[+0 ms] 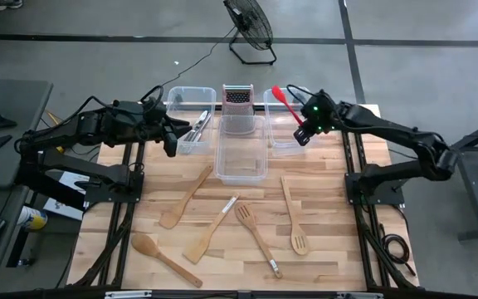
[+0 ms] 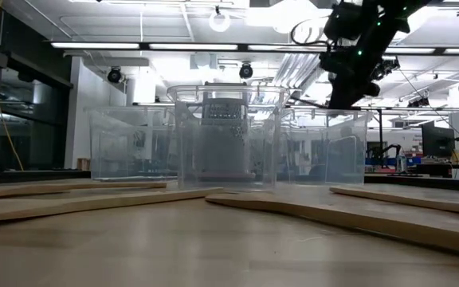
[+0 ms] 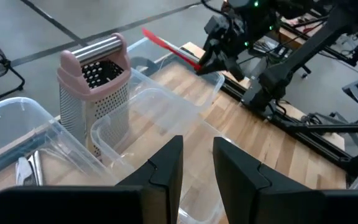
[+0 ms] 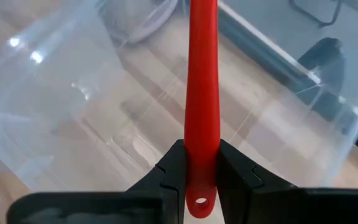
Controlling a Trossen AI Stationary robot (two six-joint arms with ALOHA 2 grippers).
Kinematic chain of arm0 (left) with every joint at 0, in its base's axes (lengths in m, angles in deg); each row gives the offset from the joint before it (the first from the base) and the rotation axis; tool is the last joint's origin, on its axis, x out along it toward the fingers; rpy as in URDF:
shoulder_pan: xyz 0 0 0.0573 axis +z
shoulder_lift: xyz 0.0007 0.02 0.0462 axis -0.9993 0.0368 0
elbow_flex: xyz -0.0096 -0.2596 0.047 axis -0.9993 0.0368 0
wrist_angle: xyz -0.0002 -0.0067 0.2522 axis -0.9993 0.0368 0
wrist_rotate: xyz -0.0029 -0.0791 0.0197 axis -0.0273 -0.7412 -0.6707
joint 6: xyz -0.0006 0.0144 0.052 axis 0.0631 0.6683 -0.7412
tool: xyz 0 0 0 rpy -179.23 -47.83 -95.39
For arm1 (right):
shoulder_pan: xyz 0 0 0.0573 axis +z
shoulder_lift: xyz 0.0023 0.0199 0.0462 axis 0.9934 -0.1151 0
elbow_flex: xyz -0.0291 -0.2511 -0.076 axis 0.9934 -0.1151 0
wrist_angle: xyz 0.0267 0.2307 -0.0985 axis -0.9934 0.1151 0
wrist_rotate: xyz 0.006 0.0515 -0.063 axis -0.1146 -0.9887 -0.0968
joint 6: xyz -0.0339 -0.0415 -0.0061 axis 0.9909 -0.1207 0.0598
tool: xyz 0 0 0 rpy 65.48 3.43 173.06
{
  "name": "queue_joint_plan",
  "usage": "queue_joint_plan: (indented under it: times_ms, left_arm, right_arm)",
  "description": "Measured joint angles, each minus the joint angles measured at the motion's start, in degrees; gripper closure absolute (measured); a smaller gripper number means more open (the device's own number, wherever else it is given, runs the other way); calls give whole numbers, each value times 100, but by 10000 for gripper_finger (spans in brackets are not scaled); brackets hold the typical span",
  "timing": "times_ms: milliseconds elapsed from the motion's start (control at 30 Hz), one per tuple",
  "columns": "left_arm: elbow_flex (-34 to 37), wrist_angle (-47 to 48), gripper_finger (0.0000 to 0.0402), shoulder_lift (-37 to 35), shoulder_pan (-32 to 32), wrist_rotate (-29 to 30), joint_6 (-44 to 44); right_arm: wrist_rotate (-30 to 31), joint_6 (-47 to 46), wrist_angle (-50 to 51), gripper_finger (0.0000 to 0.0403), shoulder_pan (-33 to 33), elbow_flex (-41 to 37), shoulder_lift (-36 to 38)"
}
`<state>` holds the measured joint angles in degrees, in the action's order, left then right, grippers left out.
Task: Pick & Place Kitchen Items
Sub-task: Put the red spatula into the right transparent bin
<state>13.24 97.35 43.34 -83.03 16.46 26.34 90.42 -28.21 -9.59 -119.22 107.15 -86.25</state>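
My right gripper (image 1: pixel 304 133) is over the right clear bin (image 1: pixel 282 143), shut on a red spatula (image 1: pixel 287 105). The spatula's head points toward the bin's far edge. My left gripper (image 1: pixel 173 141) hovers at the near side of the left clear bin (image 1: pixel 191 100); its fingers (image 3: pixel 166 165) stand a little apart with nothing between them. Silver cutlery (image 1: pixel 199 126) lies in the left bin. Several pale wooden utensils lie flat on the table, among them a spatula (image 1: pixel 187 195), a spoon (image 1: pixel 164 257) and a fork (image 1: pixel 256 232). My right gripper pinches the red spatula's handle (image 4: pixel 202 149) between its two fingers, near the free end with the hanging hole (image 4: pixel 201 200). The fingers slant down from the table's right side and lie along the handle. The spatula sticks out ahead of them, lifted clear above the right bin.
A metal box grater (image 1: pixel 238 101) with a pinkish top stands at the far end of the middle clear bin (image 1: pixel 241 162). The three bins sit side by side at the table's far edge. A slotted wooden spatula (image 1: pixel 295 220) lies near the right side.
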Motion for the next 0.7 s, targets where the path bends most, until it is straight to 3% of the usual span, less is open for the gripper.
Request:
queue_joint_plan:
  times_ms: [367,700]
  left_arm:
    - [0,2,313,0,0,189,187]
    - [0,17,313,0,0,347,230]
  right_arm:
    - [351,24,60,342,-195,0,-654]
    - [166,199,33,313,-330,-4,-750]
